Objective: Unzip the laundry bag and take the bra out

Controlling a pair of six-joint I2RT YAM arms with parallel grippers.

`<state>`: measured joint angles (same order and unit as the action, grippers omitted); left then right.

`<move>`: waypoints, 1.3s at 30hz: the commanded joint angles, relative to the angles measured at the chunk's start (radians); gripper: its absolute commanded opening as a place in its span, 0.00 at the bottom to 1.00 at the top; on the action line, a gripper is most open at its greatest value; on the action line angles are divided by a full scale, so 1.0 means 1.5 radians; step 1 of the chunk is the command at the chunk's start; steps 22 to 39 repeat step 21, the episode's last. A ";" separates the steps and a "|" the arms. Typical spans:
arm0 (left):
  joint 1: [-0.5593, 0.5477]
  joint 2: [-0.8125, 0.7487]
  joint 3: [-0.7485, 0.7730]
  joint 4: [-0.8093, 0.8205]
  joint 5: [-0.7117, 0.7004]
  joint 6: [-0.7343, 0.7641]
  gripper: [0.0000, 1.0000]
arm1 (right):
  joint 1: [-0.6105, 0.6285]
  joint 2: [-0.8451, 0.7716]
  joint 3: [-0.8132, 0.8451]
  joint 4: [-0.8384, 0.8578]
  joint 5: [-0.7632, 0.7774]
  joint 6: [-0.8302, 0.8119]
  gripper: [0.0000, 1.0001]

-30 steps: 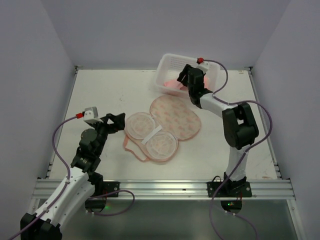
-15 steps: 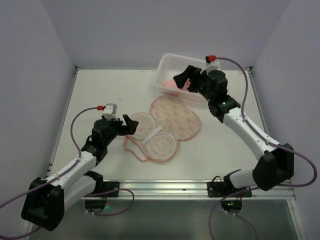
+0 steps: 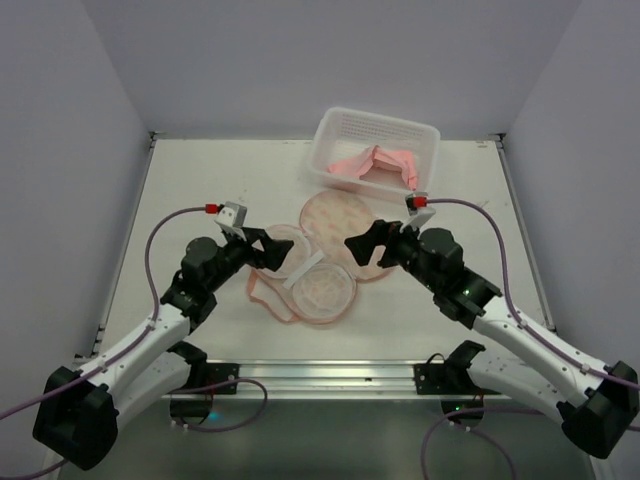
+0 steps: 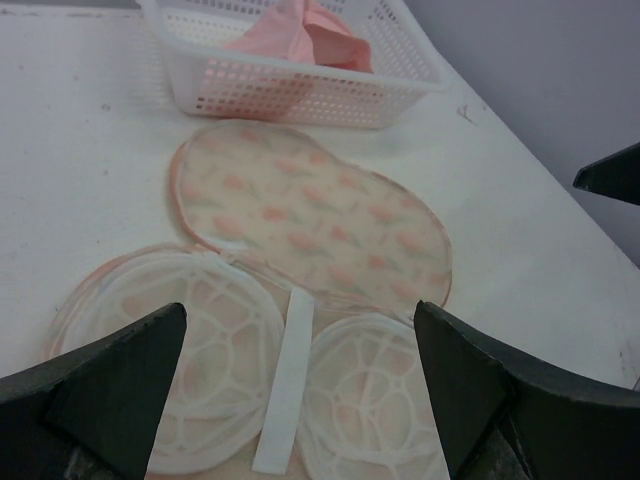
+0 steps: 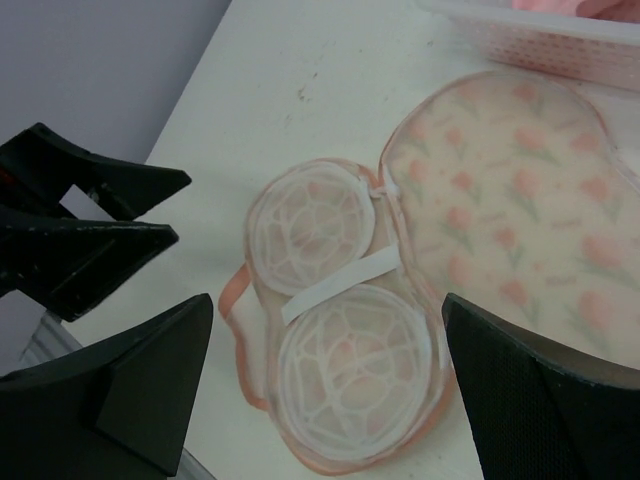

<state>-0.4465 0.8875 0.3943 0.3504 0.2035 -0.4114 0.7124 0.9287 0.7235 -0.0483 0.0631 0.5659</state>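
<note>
The laundry bag (image 3: 340,228) lies unzipped and spread flat mid-table, its printed flap (image 4: 320,225) toward the basket. Two white lattice domes (image 3: 305,275) joined by a white strip show in its near half (image 5: 340,330). The light-pink bra (image 3: 375,163) lies crumpled inside the white basket (image 3: 330,128), also seen from the left wrist as the bra (image 4: 320,35). My left gripper (image 3: 270,250) hovers open and empty at the bag's left edge, the domes between its fingertips (image 4: 300,330). Open and empty too, my right gripper (image 3: 365,245) hangs over the bag's right side (image 5: 328,310).
The white lattice basket (image 4: 300,95) stands at the back right, just beyond the bag. A loose pink zipper edge (image 3: 262,297) loops out at the bag's near left. The left gripper's black fingers (image 5: 90,215) show in the right wrist view. Grey walls enclose three sides.
My right gripper has drawn back out of the basket to the bag's right side, its jaws widening; the bra stays in the basket. My left gripper moved right, up to the bag.
</note>
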 commanded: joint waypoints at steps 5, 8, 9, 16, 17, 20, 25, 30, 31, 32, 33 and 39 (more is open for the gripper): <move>-0.004 -0.017 -0.006 0.062 0.024 0.024 1.00 | 0.011 -0.089 -0.077 0.069 0.059 -0.014 0.99; -0.005 -0.028 -0.008 0.066 0.037 0.020 1.00 | 0.011 -0.089 -0.091 0.062 0.093 -0.004 0.99; -0.005 -0.031 -0.012 0.071 0.041 0.020 1.00 | 0.011 -0.088 -0.092 0.066 0.091 -0.008 0.99; -0.005 -0.052 -0.023 0.084 0.050 0.026 1.00 | 0.011 -0.142 -0.148 0.135 0.078 -0.030 0.99; -0.005 -0.056 -0.023 0.087 0.052 0.026 1.00 | 0.011 -0.156 -0.152 0.141 0.080 -0.032 0.99; -0.006 -0.062 -0.029 0.093 0.051 0.026 1.00 | 0.011 -0.167 -0.146 0.126 0.099 -0.035 0.99; -0.005 -0.063 -0.029 0.092 0.047 0.027 1.00 | 0.011 -0.170 -0.147 0.124 0.100 -0.034 0.99; -0.005 -0.063 -0.029 0.092 0.047 0.027 1.00 | 0.011 -0.170 -0.147 0.124 0.100 -0.034 0.99; -0.005 -0.063 -0.029 0.092 0.047 0.027 1.00 | 0.011 -0.170 -0.147 0.124 0.100 -0.034 0.99; -0.005 -0.063 -0.029 0.092 0.047 0.027 1.00 | 0.011 -0.170 -0.147 0.124 0.100 -0.034 0.99; -0.005 -0.063 -0.029 0.092 0.047 0.027 1.00 | 0.011 -0.170 -0.147 0.124 0.100 -0.034 0.99; -0.005 -0.063 -0.029 0.092 0.047 0.027 1.00 | 0.011 -0.170 -0.147 0.124 0.100 -0.034 0.99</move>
